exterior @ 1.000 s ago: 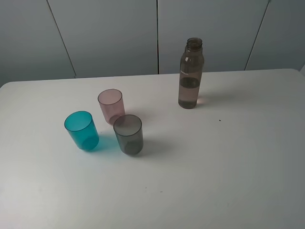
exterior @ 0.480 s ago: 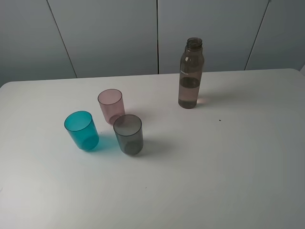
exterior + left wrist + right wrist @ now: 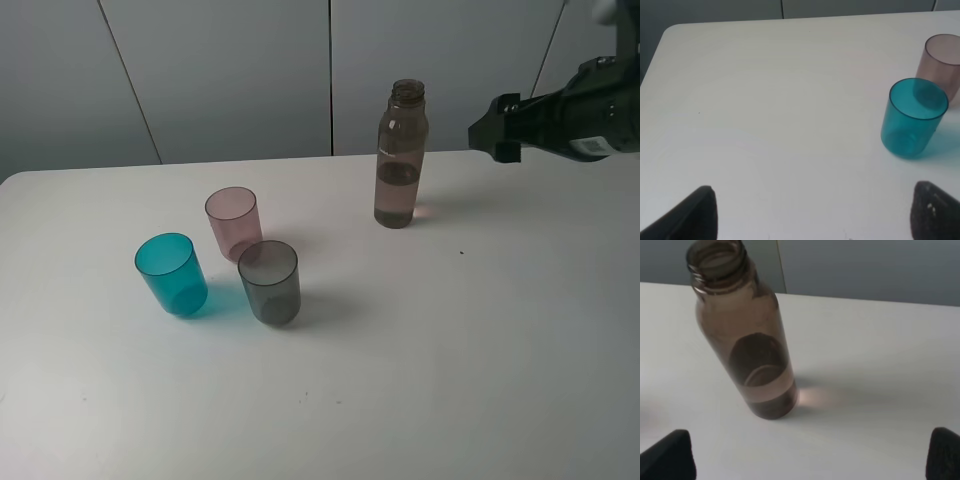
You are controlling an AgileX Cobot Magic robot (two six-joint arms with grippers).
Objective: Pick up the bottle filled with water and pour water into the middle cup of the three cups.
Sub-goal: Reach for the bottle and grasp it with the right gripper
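The smoky brown-grey bottle stands upright and uncapped at the back of the white table, partly filled with water. The three cups stand left of it: teal cup, pale pink middle cup, dark grey cup. My right gripper hovers to the right of the bottle, apart from it. In the right wrist view the bottle stands ahead of the open, empty gripper. My left gripper is open and empty, with the teal cup and pink cup ahead of it; it is outside the exterior view.
Grey wall panels run behind the table's back edge. The table's left corner shows in the left wrist view. A small dark speck lies right of the bottle.
My right arm has come into the exterior view from the right and now hangs near the bottle. Bottle and cups have not moved.
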